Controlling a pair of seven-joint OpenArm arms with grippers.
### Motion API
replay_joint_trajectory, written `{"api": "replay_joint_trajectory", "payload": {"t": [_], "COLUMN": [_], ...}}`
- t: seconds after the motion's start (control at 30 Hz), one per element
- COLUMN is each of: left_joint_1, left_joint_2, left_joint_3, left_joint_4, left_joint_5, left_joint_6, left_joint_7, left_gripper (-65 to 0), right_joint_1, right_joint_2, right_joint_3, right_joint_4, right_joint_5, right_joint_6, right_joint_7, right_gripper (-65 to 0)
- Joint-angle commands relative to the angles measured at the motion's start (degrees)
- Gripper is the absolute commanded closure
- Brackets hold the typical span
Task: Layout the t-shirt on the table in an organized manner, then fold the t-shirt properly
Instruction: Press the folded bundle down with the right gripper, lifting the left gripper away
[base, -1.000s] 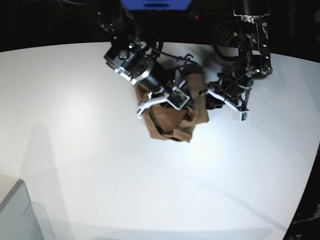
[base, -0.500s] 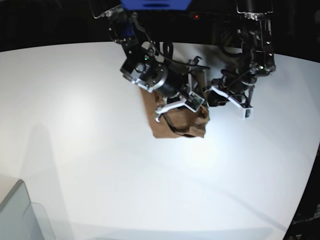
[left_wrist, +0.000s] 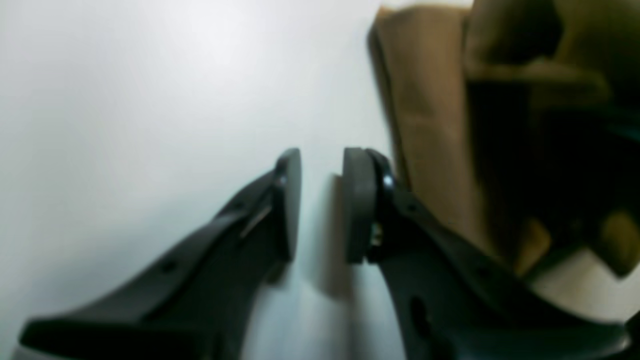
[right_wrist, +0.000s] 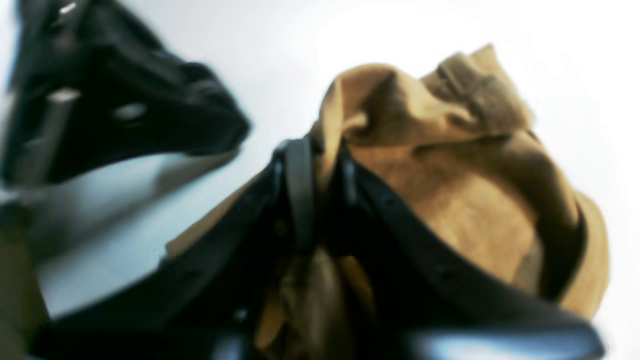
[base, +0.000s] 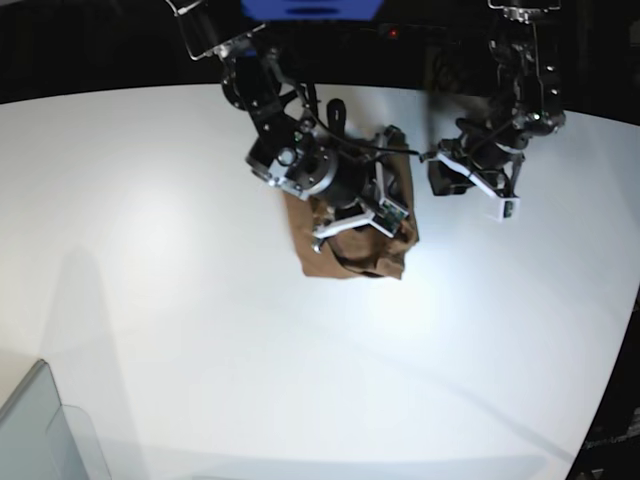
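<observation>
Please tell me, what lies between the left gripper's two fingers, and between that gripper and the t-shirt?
Nothing: in the left wrist view the left gripper stands open over bare table, with the t-shirt beside it.

The base view is lit brightly from above, with soft glare spread over the table (base: 200, 330) and faint long shadows toward the lower left; its far edge is bent by wide-angle distortion against a dark background. Both wrist views are blurred, overexposed white is seen at the upper right of the right wrist view, and deep shadow is held in the t-shirt (left_wrist: 430, 100) folds
</observation>
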Motion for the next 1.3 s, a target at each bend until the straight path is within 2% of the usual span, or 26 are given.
{"api": "replay_joint_trajectory", "payload": {"t": [0.0,0.1,0.2,0.5,0.7,0.77,0.93,1.1,1.27], "left_joint_1": [0.6,1.8,2.2,3.2,3.2,3.2,3.2,3.2,3.2], "left_joint_2": [-0.7,-0.6,-0.6,-0.7,-0.7,-0.5,-0.2,-0.2,-0.2], "left_joint_3": [-0.3,-2.7,-5.1,-10.7,-10.7,-10.7,-10.5,-10.4,-10.7], "left_joint_4": [1.5,3.9,4.5,4.4,4.5,4.5,4.4,4.4,4.4], "left_joint_5": [0.9,1.1,0.9,0.9,0.9,0.9,0.8,0.8,0.8], "left_joint_6": [0.7,0.7,0.7,0.7,0.7,0.7,0.7,0.7,0.7], "left_joint_7": [1.4,1.6,2.0,2.0,2.0,2.0,2.0,2.0,2.0], "left_gripper": [-14.8,-14.8,-14.9,-15.0,-15.0,-15.0,-15.0,-15.0,-15.0], "right_joint_1": [0.8,0.8,0.4,-5.7,-6.6,-6.7,-8.0,-10.8,-13.6], "right_joint_2": [-0.8,-0.8,-1.2,-1.2,-1.2,-1.2,-1.2,-1.2,-1.1], "right_joint_3": [-0.5,-0.6,-0.6,0.0,9.8,13.3,19.2,18.6,11.9], "right_joint_4": [0.9,1.2,2.9,19.2,20.6,20.6,20.6,20.1,17.6], "right_joint_5": [0.8,0.8,0.8,0.8,0.8,0.8,0.8,0.9,0.9], "right_joint_6": [0.1,0.1,0.2,0.2,0.2,0.2,0.2,0.2,0.3], "right_joint_7": [1.7,1.9,1.9,1.7,1.7,1.7,1.7,1.8,1.8], "right_gripper": [-15.5,-26.9,-33.1,-34.0,-33.8,-31.6,-18.6,-10.4,-6.4]}}
